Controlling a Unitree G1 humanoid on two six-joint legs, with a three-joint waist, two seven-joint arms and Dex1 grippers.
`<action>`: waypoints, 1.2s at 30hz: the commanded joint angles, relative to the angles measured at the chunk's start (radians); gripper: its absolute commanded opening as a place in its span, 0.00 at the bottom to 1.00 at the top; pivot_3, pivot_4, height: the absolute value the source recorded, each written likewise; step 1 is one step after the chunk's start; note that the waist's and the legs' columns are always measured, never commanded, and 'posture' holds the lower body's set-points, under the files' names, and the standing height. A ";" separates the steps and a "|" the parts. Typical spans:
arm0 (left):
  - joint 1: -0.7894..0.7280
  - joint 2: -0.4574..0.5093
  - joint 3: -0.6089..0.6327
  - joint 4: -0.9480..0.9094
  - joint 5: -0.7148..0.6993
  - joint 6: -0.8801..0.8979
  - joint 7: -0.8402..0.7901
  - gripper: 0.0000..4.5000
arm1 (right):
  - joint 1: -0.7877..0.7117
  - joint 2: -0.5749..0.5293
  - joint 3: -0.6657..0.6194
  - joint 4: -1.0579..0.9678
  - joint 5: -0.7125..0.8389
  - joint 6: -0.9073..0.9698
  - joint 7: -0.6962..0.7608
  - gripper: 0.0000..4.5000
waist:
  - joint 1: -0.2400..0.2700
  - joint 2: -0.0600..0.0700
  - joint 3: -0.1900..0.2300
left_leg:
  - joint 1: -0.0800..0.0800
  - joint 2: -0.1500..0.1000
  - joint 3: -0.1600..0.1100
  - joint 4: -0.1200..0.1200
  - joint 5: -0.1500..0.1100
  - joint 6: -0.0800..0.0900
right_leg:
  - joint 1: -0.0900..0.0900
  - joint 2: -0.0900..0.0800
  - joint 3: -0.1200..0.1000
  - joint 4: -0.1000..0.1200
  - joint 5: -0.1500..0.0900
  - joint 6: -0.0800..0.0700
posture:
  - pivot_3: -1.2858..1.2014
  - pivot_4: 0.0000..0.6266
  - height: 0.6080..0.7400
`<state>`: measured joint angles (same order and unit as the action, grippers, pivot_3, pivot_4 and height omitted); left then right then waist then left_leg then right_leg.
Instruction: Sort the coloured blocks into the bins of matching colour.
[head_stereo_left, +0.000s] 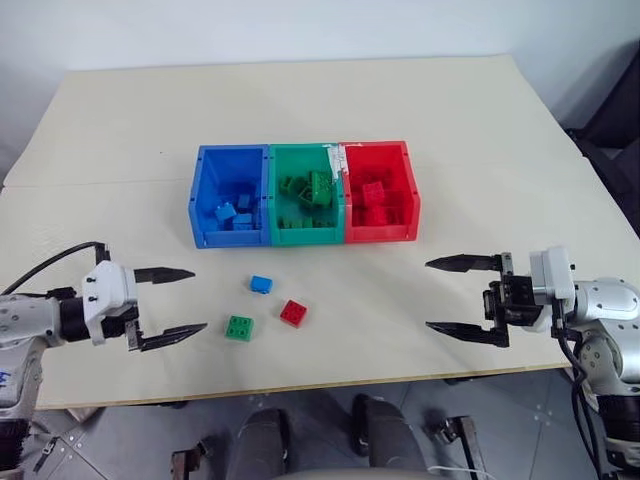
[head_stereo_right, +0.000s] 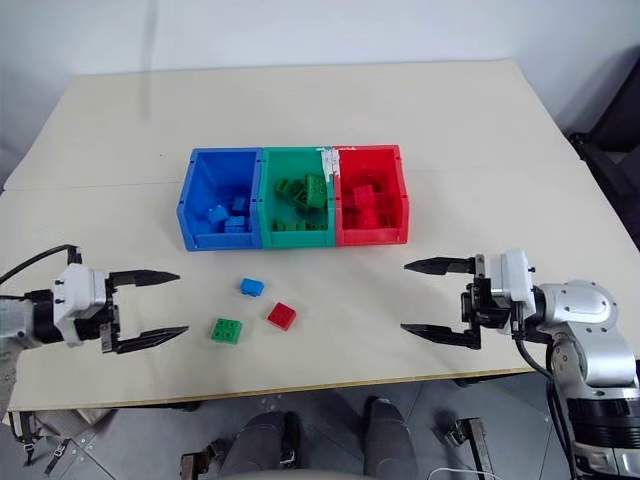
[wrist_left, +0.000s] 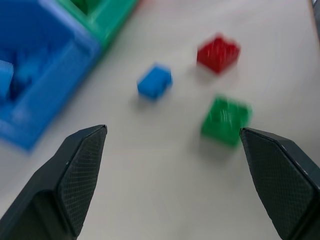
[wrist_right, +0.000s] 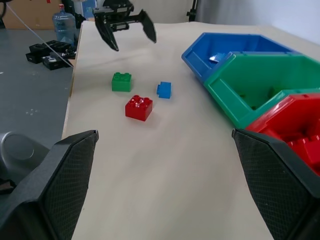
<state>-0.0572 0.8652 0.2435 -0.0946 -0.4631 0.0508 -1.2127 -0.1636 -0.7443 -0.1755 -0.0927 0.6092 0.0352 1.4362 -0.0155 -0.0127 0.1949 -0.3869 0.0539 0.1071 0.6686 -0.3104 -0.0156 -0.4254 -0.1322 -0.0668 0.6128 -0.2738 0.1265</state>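
Three joined bins stand mid-table: blue (head_stereo_left: 205, 190), green (head_stereo_left: 275, 195) and red (head_stereo_left: 408, 190), each holding blocks of its own colour. In front of them lie loose blocks: a blue one (head_stereo_left: 261, 284), a red one (head_stereo_left: 293, 312) and a green one (head_stereo_left: 239, 327). My left gripper (head_stereo_left: 180, 302) hovers open just left of the green block, pointing toward it. My right gripper (head_stereo_left: 445, 296) is open at the table's right front, pointing left, well apart from the blocks. The left wrist view shows the blue (wrist_left: 154, 82), red (wrist_left: 218, 52) and green (wrist_left: 226, 120) blocks ahead of the open fingers.
The table's front edge (head_stereo_left: 330, 385) runs just below the loose blocks. In the right wrist view a water bottle (wrist_right: 63, 25) and dark gear (wrist_right: 50, 54) sit on the floor beyond the table.
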 joint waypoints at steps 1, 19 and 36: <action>-0.092 -0.031 -0.118 -0.095 -0.015 0.058 -0.010 1.00 | 0.022 -0.030 -0.046 -0.013 0.002 -0.016 0.002 1.00 | 0.010 0.000 0.000 | 0.000 0.000 0.000 0.000 0.000 0.000 | 0.000 0.000 0.000 0.000 0.000 0.000 | 0.52 0.24 1.00; -0.465 -0.181 -0.538 0.173 0.323 -0.057 -0.110 1.00 | 0.161 -0.043 -0.106 -0.100 0.016 0.019 -0.055 1.00 | 0.017 0.000 0.000 | -0.002 0.000 -0.001 0.013 -0.001 0.001 | 0.001 0.001 0.002 0.006 0.000 0.000 | 0.52 0.24 1.00; -0.494 -0.297 -0.432 0.138 0.193 -0.032 -0.038 0.32 | 0.174 -0.026 -0.135 -0.077 0.024 -0.006 -0.097 1.00 | 0.022 0.000 0.000 | -0.002 0.000 -0.001 0.014 -0.001 0.001 | 0.001 0.001 0.002 0.007 0.000 0.001 | 0.52 0.24 1.00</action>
<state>-0.5201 0.5865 -0.2441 0.0910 -0.1856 -0.0202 -1.2724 0.0087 -0.7747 -0.2520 -0.1560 0.6067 0.0404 1.3581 0.0061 -0.0131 0.1951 -0.3889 0.0538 0.1056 0.6831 -0.3111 -0.0144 -0.4244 -0.1315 -0.0653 0.6202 -0.2736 0.1270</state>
